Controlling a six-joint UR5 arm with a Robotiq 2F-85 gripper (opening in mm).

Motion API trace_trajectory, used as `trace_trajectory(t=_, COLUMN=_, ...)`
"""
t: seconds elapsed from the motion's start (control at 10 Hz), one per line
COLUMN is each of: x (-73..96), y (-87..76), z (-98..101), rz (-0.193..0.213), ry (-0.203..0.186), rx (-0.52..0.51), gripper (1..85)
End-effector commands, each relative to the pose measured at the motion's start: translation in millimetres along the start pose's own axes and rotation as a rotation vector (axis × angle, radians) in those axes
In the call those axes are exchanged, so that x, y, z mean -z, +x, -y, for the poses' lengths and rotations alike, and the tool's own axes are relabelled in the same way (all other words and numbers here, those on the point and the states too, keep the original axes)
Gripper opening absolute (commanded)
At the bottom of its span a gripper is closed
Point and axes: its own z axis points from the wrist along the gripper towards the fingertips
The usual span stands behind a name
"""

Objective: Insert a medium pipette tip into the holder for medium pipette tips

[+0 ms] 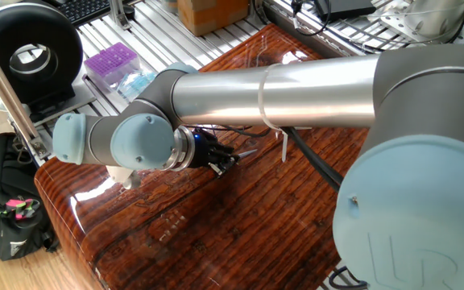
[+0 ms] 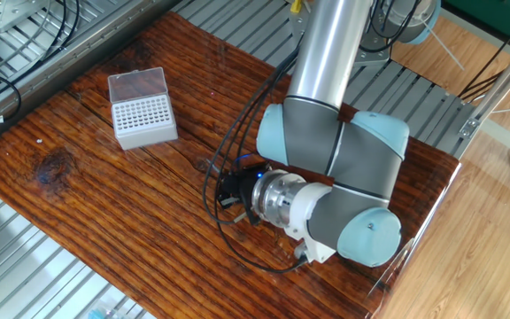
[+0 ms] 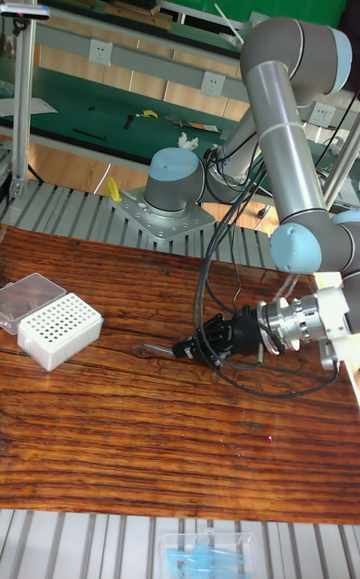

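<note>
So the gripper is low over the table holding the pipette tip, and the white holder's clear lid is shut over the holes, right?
Not quite. In the tall fixed view the gripper is low, holding the pipette tip, but the white holder has its clear lid swung open, leaving the hole grid uncovered.

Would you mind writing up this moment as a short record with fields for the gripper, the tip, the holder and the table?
gripper: low over the table, arm wrist turned sideways; fingers nearly closed
medium pipette tip: slender pale piece sticking out from between the fingers, held in the gripper
holder: white box with a hole grid, clear lid open behind it, standing apart from the gripper
table: dark reddish wood planks on a metal frame
purple tip box: off the wood, on the metal frame
</note>
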Motion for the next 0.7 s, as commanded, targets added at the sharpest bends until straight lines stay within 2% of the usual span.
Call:
trace_trajectory(t=0.0, x=0.7, y=-1.5, z=-5.0, rz=0.013, ry=-0.019, rx=-0.023, gripper=1.0)
trace_trajectory(t=0.2, x=6.8, y=5.0, z=-7.0, rz=0.029, ry=-0.024, rx=-0.029, gripper=1.0)
trace_trajectory(t=0.4, x=18.6, y=18.9, z=-4.3, rz=0.049, ry=-0.033, rx=-0.026, gripper=1.0)
trace_trajectory(t=0.6, x=39.0, y=47.5, z=6.2, rz=0.058, ry=-0.041, rx=-0.021, gripper=1.0)
